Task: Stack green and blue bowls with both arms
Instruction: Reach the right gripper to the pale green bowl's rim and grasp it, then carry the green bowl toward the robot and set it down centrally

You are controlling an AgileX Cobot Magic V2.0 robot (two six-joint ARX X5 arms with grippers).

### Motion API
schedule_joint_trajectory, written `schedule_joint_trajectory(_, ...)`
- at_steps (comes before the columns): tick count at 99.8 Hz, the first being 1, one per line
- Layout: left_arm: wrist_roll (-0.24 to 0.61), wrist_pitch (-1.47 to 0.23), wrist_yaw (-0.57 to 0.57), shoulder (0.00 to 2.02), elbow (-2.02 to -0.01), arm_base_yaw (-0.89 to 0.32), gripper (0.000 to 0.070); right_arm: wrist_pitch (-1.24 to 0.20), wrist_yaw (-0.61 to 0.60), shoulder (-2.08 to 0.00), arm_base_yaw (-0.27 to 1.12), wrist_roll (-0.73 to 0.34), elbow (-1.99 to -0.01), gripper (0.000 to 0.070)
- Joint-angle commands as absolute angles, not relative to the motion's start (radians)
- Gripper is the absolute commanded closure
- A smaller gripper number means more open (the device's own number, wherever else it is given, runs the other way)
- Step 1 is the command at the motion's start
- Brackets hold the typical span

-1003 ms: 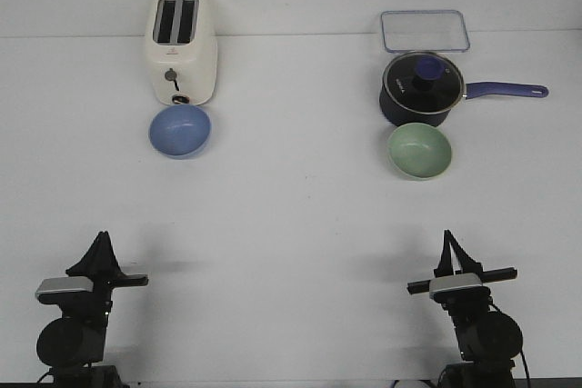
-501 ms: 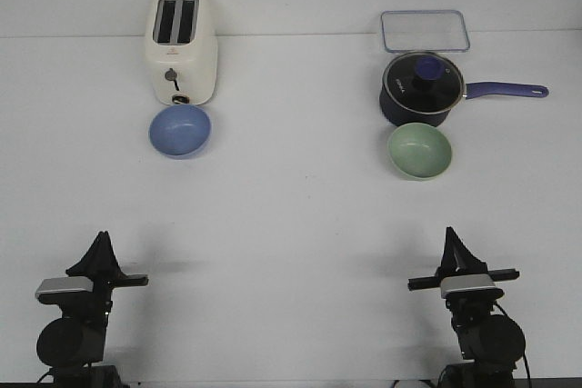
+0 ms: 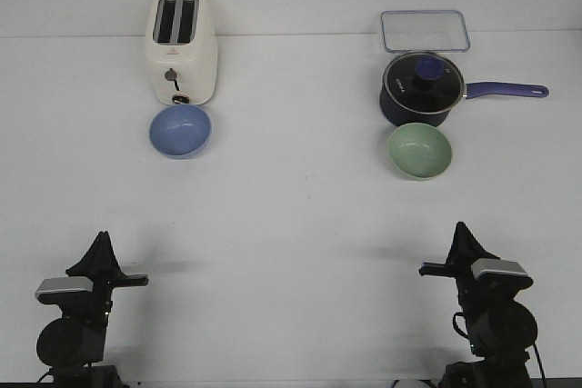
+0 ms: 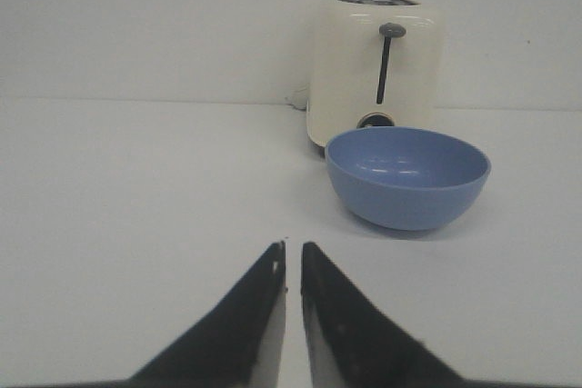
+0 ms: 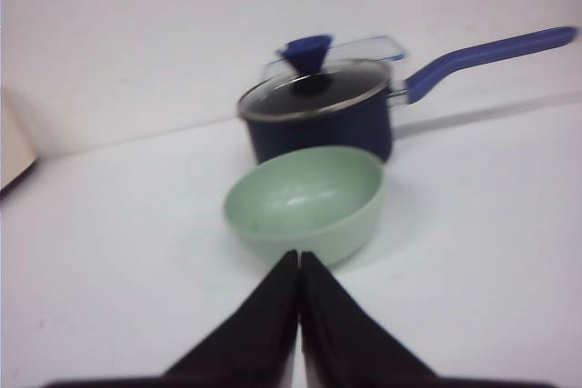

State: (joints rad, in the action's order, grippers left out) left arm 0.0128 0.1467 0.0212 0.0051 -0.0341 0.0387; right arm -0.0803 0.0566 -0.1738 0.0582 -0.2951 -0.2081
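both grippers are sitting low at the near edge of the white table point(image 3: 291, 224), well short of the bowls, and neither is carrying anything. the left gripper point(image 4: 291, 256) is showing its two black fingers drawn almost together, only a thin slit of table showing between the tips. the right gripper point(image 5: 299, 265) is showing its fingers pressed tip to tip, with no gap that can be made out.

the blue bowl point(image 4: 407, 176) is standing upright ahead of the left gripper and a little off to one side of its line, just in front of the cream toaster point(image 4: 375, 70); whether bowl and toaster are touching cannot be told. the green bowl point(image 5: 305, 203) is standing upright straight ahead of the right gripper, near its tips in the wrist view, with the navy saucepan point(image 5: 318, 115) and its glass lid close behind it. in the front view the green bowl point(image 3: 420, 151) and blue bowl point(image 3: 180, 129) are lying well apart across the table.

both bowls are looking small, thin-walled, matte and rigid, so they are probably light and not very slippery, though they may skate on the smooth table if nudged. the rim seems the place to take hold, one finger inside and one outside, on the near side, away from toaster and saucepan; the fingers would need spreading first.
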Motion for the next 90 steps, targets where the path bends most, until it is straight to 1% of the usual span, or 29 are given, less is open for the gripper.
schedule_joint_trajectory(1,0.009,0.159,0.019,0.004,-0.014,0.039,0.0685,-0.099,0.06,-0.265,0.049,-0.327,-0.288,0.07)
schedule_joint_trajectory(9,0.009,0.159,0.019,0.004,-0.014,0.039,0.0685,-0.168,0.049,-0.402,0.032,-0.332,-0.397,0.0696)
schedule_joint_trajectory(16,0.009,0.159,0.019,0.004,-0.014,0.039,0.0685,-0.229,0.027,-0.532,0.015,-0.331,-0.491,0.0626)
schedule_joint_trajectory(21,0.009,0.159,0.019,0.004,-0.014,0.039,0.0685,-0.26,0.0,-0.628,0.001,-0.323,-0.554,0.0543)
schedule_joint_trajectory(29,0.009,0.159,0.019,0.004,-0.014,0.039,0.0685,-0.286,-0.029,-0.772,-0.023,-0.317,-0.643,0.0331)
schedule_joint_trajectory(32,0.009,0.159,0.019,0.004,-0.014,0.039,0.0685,-0.289,-0.038,-0.826,-0.031,-0.317,-0.672,0.0265)
schedule_joint_trajectory(35,0.009,0.159,0.019,0.004,-0.014,0.039,0.0685,-0.291,-0.052,-0.878,-0.039,-0.317,-0.702,0.0217)
schedule_joint_trajectory(38,0.009,0.159,0.019,0.004,-0.014,0.039,0.0685,-0.292,-0.065,-0.93,-0.048,-0.316,-0.73,0.019)
schedule_joint_trajectory(48,0.009,0.159,0.019,0.004,-0.014,0.039,0.0685,-0.292,-0.087,-1.094,-0.078,-0.306,-0.818,0.0186)
schedule_joint_trajectory(68,0.009,0.159,0.019,0.004,-0.014,0.039,0.0685,-0.297,-0.105,-1.403,-0.123,-0.241,-0.992,0.0186)
schedule_joint_trajectory(83,0.009,0.159,0.019,0.004,-0.014,0.039,0.0685,-0.345,-0.106,-1.591,-0.144,-0.226,-1.122,0.0189)
schedule_joint_trajectory(90,0.009,0.159,0.019,0.004,-0.014,0.039,0.0685,-0.364,-0.106,-1.654,-0.147,-0.226,-1.167,0.0204)
